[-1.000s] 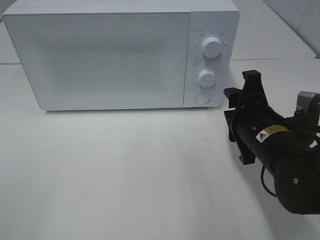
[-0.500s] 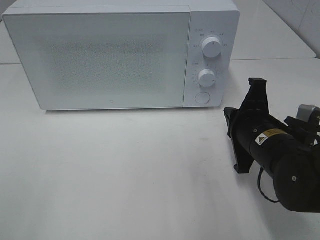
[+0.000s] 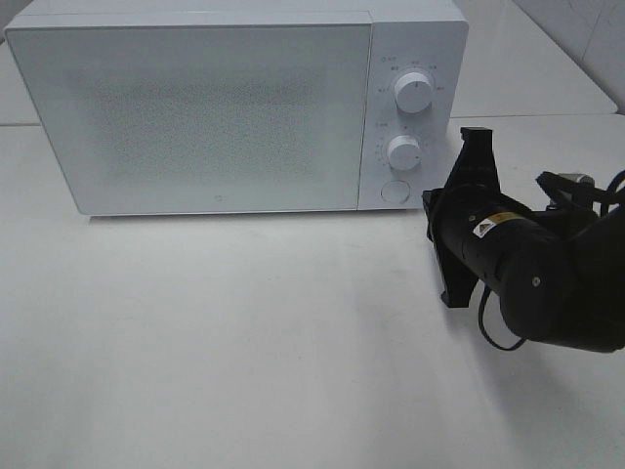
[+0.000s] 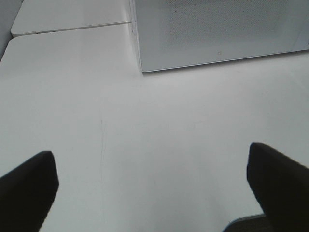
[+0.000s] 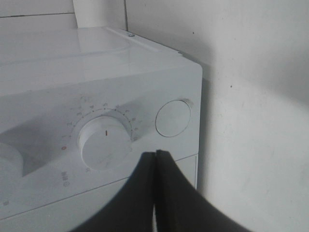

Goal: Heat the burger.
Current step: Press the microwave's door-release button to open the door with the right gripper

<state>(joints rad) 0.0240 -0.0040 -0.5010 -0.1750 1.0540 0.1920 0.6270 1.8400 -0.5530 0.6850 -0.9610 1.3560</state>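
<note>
The burger is out of view. The white microwave (image 3: 195, 107) stands at the back of the table with its door shut. My right gripper (image 5: 155, 155) is shut with nothing between its fingers. It points at the microwave's control panel, its tips just below the lower knob (image 5: 105, 142) and the round button (image 5: 173, 118). From above, the right arm (image 3: 508, 254) sits beside the panel's lower right corner, near the round button (image 3: 394, 191). My left gripper (image 4: 150, 151) is open over bare table, in front of the microwave (image 4: 217, 29).
The panel carries an upper knob (image 3: 413, 93) and a lower knob (image 3: 402, 151). White table (image 3: 244, 342) stretches in front of the microwave. A tabletop seam (image 4: 72, 26) runs beside the microwave in the left wrist view.
The right arm has moved slightly left toward the microwave's control panel, and its gripper has closed. The left gripper has stayed open.
</note>
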